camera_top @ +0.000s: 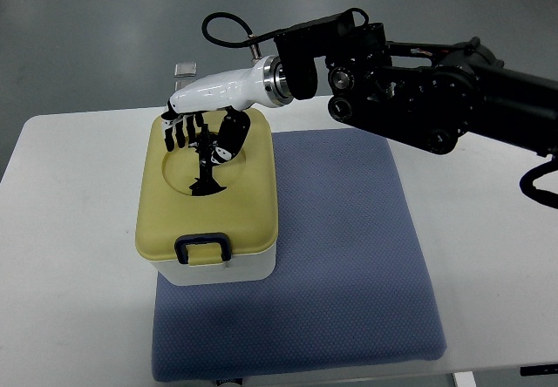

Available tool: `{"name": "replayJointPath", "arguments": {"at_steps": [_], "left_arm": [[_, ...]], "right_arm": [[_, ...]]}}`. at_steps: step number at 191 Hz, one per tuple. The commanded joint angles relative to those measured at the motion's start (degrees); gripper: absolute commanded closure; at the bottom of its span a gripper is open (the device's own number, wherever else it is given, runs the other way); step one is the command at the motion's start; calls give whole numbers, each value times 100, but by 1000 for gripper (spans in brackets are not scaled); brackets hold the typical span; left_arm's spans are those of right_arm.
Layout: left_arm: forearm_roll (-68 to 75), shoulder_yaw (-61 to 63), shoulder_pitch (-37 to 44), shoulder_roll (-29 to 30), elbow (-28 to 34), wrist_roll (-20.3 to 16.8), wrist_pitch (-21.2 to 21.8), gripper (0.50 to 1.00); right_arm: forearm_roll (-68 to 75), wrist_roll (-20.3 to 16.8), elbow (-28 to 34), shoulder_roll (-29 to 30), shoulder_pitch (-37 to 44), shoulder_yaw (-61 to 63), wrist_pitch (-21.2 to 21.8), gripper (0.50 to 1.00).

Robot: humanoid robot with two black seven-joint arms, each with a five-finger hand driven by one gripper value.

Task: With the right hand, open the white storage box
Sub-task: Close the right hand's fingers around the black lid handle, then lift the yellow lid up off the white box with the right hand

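Observation:
A white storage box [214,272] with a pale yellow lid [248,213] stands on the left part of a blue mat [349,256]. A dark blue latch handle [202,247] sits on the lid's near edge. The lid is closed. My right hand [193,134], white with black fingers, comes in from the right on a black arm [436,99]. It is over the lid at its round recess, fingers curled and pointing down. A black handle stands in the lid's round recess [209,173]. I cannot tell whether the fingertips touch the lid.
The mat lies on a white table [70,274]. A small grey object [184,70] shows beyond the table's far edge. The table's left and right sides are bare white surface.

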Motion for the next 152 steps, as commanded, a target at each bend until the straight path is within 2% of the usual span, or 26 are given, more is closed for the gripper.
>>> {"name": "replayJointPath", "arguments": {"at_steps": [1,55,82,112,140,152], "left_arm": [[-1,0,0,0,0,0,-7,500],[-1,0,0,0,0,0,-7,500],[-1,0,0,0,0,0,2,500],[-1,0,0,0,0,0,-7,500],[-1,0,0,0,0,0,-7,500],[-1,0,0,0,0,0,2,500]], "right_arm": [[-75,0,0,-8,21,14,-6,1000],[39,26,18,-61,109,85,38,1000],[66,53,71,-175,399,138,99,1000],[584,62,203,-535,812,138,565,1000],[830,62,449,-1106,1111,199,1092,1000],[830,62,528,-1344,1120,243,1121,1000]]}}
